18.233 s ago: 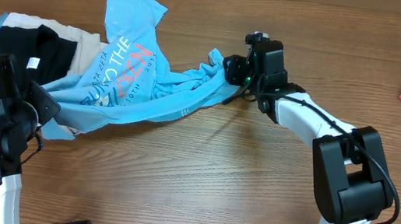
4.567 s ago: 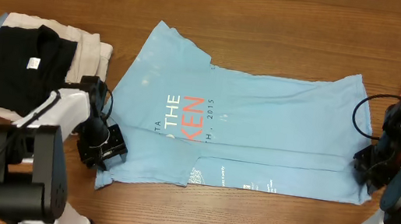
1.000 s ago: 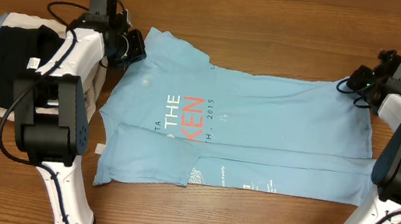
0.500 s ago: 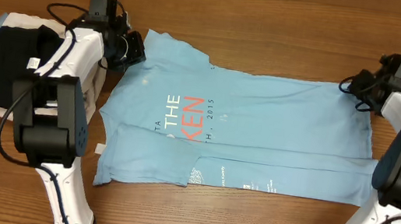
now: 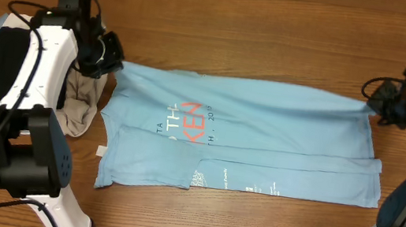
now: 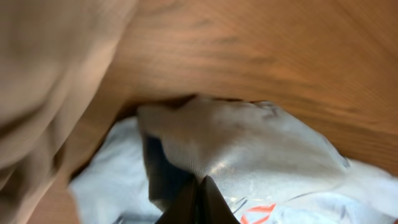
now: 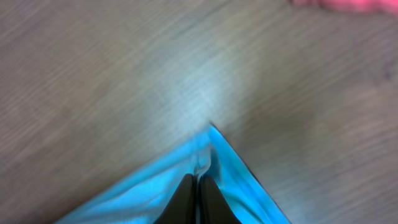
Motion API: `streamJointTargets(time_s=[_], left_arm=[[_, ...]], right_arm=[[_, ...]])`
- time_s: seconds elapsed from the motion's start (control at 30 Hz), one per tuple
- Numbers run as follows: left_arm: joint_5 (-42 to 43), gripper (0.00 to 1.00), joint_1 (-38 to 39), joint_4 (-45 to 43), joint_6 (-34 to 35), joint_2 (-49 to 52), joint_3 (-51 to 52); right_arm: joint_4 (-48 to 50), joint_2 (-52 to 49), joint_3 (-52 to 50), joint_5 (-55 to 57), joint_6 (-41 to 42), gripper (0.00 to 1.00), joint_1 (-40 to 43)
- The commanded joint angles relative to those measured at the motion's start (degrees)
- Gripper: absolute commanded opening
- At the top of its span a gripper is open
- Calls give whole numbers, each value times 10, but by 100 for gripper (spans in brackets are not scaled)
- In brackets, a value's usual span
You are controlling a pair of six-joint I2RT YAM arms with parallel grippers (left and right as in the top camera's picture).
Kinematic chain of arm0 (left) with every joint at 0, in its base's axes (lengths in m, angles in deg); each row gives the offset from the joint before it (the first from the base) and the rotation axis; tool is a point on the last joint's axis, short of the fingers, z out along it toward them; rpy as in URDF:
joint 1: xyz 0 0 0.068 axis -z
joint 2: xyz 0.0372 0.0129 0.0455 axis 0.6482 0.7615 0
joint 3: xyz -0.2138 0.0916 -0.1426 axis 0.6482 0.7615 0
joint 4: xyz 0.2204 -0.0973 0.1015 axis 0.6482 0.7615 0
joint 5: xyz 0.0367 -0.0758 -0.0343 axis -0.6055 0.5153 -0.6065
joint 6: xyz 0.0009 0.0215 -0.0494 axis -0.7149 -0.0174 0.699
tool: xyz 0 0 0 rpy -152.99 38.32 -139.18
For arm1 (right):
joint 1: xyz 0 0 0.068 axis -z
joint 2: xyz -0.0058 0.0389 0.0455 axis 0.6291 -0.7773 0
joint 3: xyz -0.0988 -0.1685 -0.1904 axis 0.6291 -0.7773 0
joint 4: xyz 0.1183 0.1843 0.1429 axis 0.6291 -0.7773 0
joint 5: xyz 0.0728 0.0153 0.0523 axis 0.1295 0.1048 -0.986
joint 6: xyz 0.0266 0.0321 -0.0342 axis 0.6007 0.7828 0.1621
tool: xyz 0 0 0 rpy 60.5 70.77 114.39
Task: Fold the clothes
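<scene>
While the sky-blue T-shirt (image 5: 261,150) lies spread across the table (image 5: 263,26) just beside the stack of folded garments (image 5: 2,73), its far edge is pinched up at both ends, and the step in hand looks like a lengthwise fold that brings that edge over onto the near half. The left gripper (image 5: 109,65) has its jaws closed tight on the shirt corner nearest the stack, and the wrist view shows pale cloth bunched right at the tips. The right gripper (image 5: 376,108) has its jaws closed on the corner farthest from the stack, where a single sharp point of blue fabric runs between them. To do this well, both arms should probably travel together at the same height and pace, so the edge stays taut and roughly straight along the line leading away from the stack. If one side lags, the fold will likely skew across the coral lettering (image 5: 186,117). Gentle outward tension would help smooth the ripples that show in the raised band. The left arm hangs over the stack's beige cloth, so its path should stay clear of the stack rather than drag that cloth along. The lifted edge wants setting down flush with the near hem before either grip lets go.
</scene>
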Motion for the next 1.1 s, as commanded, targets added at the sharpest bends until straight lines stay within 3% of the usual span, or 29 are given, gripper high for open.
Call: streamJointTargets(time_s=[0.0,0.27,0.57,1.07], left_arm=[[-34,4,-8,39,-1,-19,-8],[-35,4,-7,89,-23,-19,-7],[-29,4,12,149,-45,-19,-7],[-61,4,30,278,-93,-19,-3]], right_arm=[[-61,18,1,8,9,4,12],[-159,19,3,33,88,4,54],[-250,21,100,30,89,4,90],[-352,21,101,51,89,4,94]])
